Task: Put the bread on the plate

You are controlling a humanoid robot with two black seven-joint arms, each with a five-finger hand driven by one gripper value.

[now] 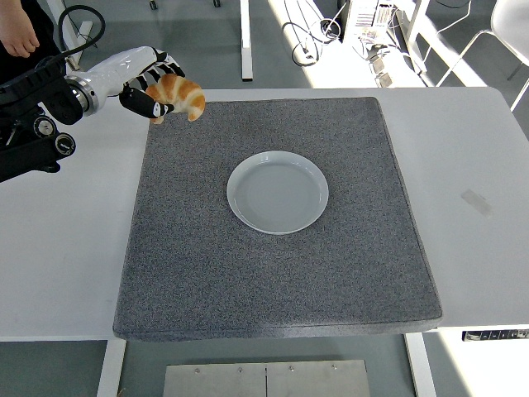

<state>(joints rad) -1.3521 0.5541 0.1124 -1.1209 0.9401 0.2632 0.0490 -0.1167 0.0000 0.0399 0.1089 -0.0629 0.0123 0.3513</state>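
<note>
A golden croissant (181, 96) is held in my left hand (157, 91), lifted above the far left corner of the grey mat (273, 273). The hand's fingers are curled around the bread. A white round plate (277, 191) lies empty near the middle of the mat, to the right of and nearer than the bread. My right arm is out of view.
The white table (479, 165) extends on both sides of the mat. A person's hand (18, 33) shows at the top left corner. Table legs and cables lie on the floor beyond the far edge.
</note>
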